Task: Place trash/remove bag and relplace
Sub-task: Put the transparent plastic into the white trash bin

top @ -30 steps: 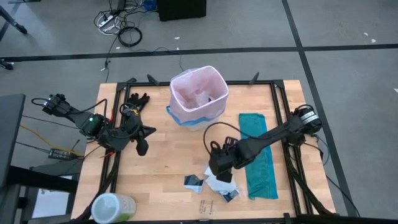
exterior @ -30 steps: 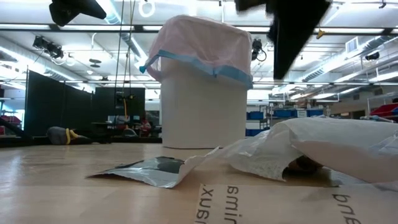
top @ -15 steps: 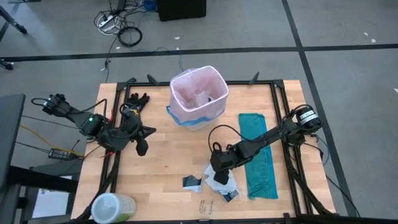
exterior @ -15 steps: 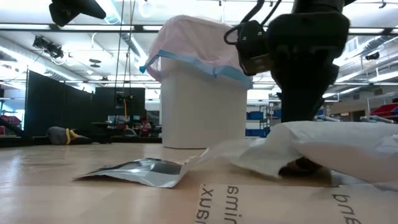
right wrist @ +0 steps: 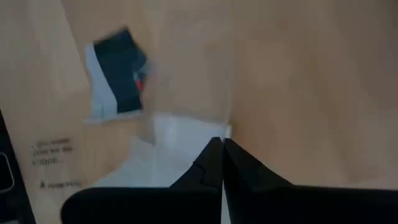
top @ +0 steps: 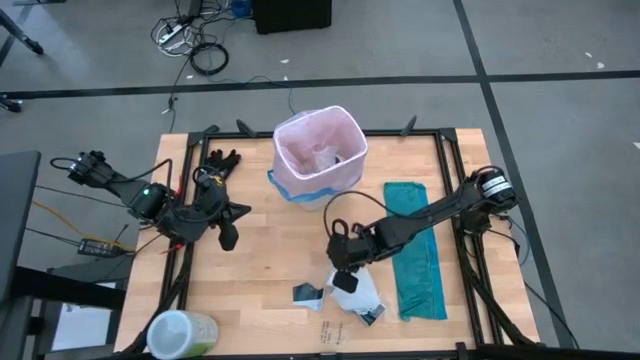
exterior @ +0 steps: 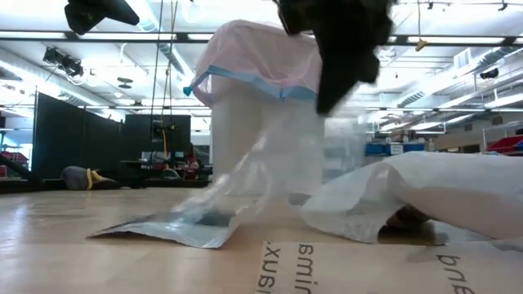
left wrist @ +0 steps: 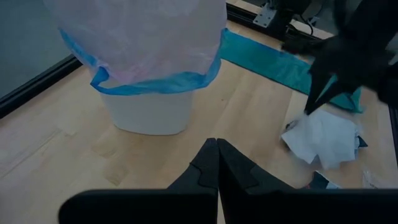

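A white bin (top: 318, 190) stands at the table's far middle, lined with the pink bag (top: 320, 150), whose blue-banded rim (exterior: 270, 86) folds over the bin's edge. The trash lies near the front edge: crumpled white paper (top: 362, 296), a black-and-white packet (top: 310, 293) and another packet (top: 372, 316). Just left of the white paper, my right gripper (top: 341, 277) is above the table, shut on a clear plastic wrapper (exterior: 261, 163). My left gripper (top: 230, 240) hangs shut at the table's left, holding nothing. My right gripper pinches the clear wrapper's upper end (exterior: 317, 122) between its two fingers, coming slanting down from above. The wrapper hangs below the fingers as a thin film. Its lower end (exterior: 204, 219) lies on the table by the silvery packet.
An opaque teal bag (top: 415, 255) lies flat along the table's right side. A black glove (top: 222, 160) lies at the far left. A white-topped container (top: 180, 335) stands off the near left corner. Bare wood lies between the bin and the trash.
My right gripper sank onto the trash pile, took hold of the clear wrapper, then rose and went a little toward the table's left. The wrapper's upper part has been drawn up off the table. Its lower end has stayed down.
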Available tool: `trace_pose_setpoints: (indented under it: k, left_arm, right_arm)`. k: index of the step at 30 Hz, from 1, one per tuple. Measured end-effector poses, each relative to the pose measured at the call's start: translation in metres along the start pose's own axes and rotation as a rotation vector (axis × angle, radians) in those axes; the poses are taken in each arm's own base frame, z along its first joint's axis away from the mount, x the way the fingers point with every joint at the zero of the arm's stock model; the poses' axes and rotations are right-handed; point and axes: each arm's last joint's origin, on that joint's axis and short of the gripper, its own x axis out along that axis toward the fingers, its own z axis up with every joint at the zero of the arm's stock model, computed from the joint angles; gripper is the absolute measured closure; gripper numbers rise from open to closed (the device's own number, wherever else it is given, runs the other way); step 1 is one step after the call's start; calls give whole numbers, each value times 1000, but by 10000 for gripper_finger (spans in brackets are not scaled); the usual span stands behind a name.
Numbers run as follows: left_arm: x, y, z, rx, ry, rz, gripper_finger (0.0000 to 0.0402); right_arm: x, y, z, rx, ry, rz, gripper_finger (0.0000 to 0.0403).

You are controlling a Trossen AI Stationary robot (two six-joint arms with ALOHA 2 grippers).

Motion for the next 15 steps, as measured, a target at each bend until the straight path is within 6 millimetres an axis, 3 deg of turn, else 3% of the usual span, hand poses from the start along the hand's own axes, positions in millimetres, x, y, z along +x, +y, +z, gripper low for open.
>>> trace_pose_setpoints:
  k: [7,15]
  left_arm:
    - [0,0,0,0,0,0,398]
    - [0,0,0,1,-2,2,398]
  right_arm:
    - [-60,5,52,-103,-125,-104,403]
    - [-165,7,112,-261,-482,-233,403]
